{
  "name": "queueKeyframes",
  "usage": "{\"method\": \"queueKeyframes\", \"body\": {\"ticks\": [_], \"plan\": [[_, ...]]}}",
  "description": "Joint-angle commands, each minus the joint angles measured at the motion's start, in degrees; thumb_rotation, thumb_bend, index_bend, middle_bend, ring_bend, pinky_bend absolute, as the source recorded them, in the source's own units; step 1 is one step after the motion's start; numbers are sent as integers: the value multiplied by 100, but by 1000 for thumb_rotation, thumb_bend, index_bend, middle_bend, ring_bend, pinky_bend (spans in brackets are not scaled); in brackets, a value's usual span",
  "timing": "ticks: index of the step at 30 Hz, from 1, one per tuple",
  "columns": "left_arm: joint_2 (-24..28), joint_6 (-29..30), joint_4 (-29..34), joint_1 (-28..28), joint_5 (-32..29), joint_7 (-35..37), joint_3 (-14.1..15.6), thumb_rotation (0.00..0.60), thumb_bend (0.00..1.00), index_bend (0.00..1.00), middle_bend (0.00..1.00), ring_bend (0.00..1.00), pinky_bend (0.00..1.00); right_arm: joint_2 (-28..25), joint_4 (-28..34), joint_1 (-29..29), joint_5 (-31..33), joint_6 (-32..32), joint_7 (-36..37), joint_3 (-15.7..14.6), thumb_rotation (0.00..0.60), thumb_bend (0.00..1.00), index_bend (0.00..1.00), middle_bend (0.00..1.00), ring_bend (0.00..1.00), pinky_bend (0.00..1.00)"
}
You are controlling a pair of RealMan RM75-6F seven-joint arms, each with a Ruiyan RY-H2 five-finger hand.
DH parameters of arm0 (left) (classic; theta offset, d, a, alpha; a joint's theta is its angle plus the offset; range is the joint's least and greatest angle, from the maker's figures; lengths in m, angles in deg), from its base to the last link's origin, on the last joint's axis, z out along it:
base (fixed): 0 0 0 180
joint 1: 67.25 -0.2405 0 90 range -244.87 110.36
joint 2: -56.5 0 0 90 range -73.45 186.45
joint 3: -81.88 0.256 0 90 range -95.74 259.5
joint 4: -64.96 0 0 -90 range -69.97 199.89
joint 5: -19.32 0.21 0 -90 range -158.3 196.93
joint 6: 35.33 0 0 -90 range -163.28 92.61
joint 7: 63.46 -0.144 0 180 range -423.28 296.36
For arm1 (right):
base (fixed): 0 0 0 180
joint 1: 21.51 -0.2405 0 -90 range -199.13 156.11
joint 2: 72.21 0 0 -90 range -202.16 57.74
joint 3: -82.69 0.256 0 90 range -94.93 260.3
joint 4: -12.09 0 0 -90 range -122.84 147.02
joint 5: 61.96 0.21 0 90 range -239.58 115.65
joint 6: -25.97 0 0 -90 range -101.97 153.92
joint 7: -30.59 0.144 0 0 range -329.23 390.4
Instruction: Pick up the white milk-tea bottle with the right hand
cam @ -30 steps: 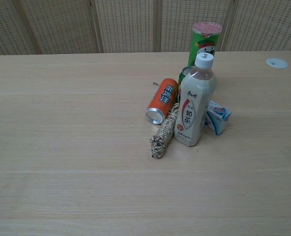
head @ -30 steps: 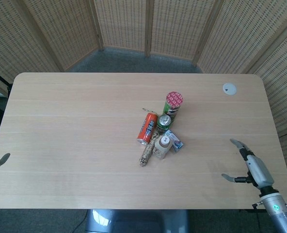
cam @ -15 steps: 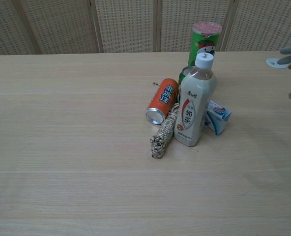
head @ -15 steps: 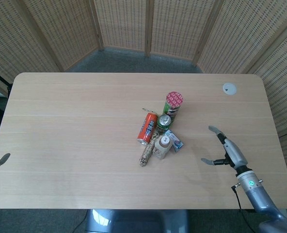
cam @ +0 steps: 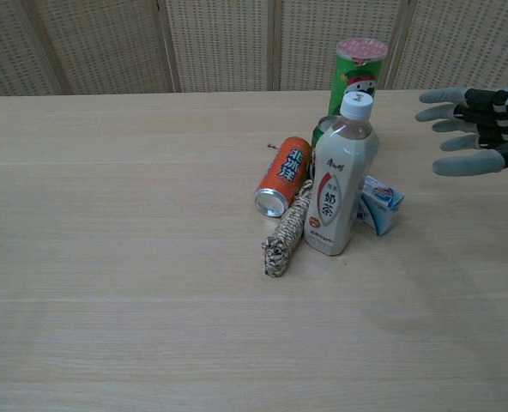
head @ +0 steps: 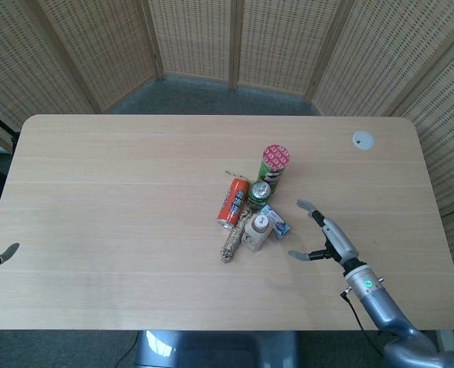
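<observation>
Fingers of the right hand spread wide and empty, thumb low, palm turned toward the cluster, apparently shaped to wrap a bottle's side. White milk-tea bottle stands upright on the bench beyond the fingertips, near but apart, a small blue carton lying between. Orange can, rope and green tube crowd its far side, which likely explains this open-side approach.

Colours and patterns on the table.
White milk-tea bottle with red label mark; orange can at 9 o'clock; green tube, red lid; beige-speckled rope; grey right hand.
</observation>
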State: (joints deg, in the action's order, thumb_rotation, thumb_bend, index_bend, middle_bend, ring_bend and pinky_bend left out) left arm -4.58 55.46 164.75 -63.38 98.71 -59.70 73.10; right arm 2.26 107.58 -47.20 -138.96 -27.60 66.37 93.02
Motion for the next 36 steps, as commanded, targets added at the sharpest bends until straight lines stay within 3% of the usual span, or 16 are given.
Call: {"method": "queueKeyframes", "body": {"ticks": [1,26,30,36], "plan": [[-28,-11,-19,8,14,-38,6,600,0,0,0,0,0,173,12,-69,28,-3,-54,12,553,0,0,0,0,0],[-89,-86,-151,4,-90,-52,-41,600,0,0,0,0,0,1708,-538,-598,637,14,-320,394,555,0,0,0,0,0],[-82,-109,-163,3,-125,-19,-55,600,0,0,0,0,0,1996,-721,-586,655,-153,-376,404,554,0,0,0,0,0],[-50,-113,-194,-12,-155,50,-78,600,0,0,0,0,0,2556,-1110,-495,799,-665,-567,553,600,0,0,0,0,0]]}}
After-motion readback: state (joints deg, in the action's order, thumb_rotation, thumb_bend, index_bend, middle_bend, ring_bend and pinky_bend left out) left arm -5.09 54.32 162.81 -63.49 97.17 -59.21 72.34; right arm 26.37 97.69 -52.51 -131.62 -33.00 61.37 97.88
